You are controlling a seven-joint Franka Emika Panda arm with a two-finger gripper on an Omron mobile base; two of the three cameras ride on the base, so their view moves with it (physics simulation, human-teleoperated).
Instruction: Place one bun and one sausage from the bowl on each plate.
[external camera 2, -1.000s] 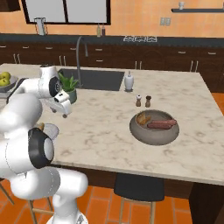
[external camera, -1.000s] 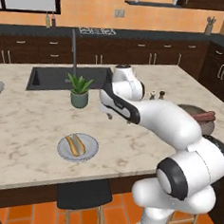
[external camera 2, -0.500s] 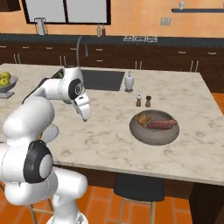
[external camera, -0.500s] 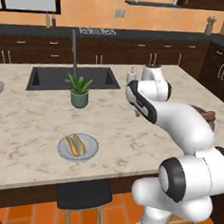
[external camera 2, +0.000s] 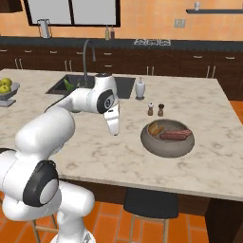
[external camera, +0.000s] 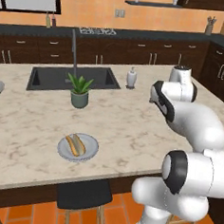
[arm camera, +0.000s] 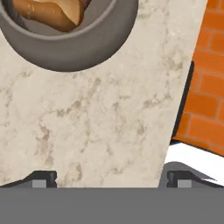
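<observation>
Hanging over bare marble in the middle of the right base view, the gripper (external camera 2: 114, 129) points down with its jaws spread wide and nothing between them; in the hand view the two dark fingertips (arm camera: 43, 178) sit far apart at the bottom edge, with only stone countertop (arm camera: 100, 118) between them. The bowl (external camera 2: 167, 138), dull grey-brown with a thick rim, rests on the island right of centre in that right base view, well to the right of the claw and slightly lower in the frame, not touching it. Inside it a bun (external camera 2: 155, 128) lies at the left and a dark red sausage (external camera 2: 176, 135) at the right. From the hand camera the bowl's rim (arm camera: 94, 46) curves across the upper left of the frame with a brown bun (arm camera: 48, 12) showing inside, clear of both fingertips. In the left base view a plate (external camera: 91, 145) lies at lower left of centre near the counter's front edge, already carrying a bun. Two small shakers (external camera 2: 155, 109) stand just above the bowl in the right base view. I can make out no readable brand, label or writing on anything.
</observation>
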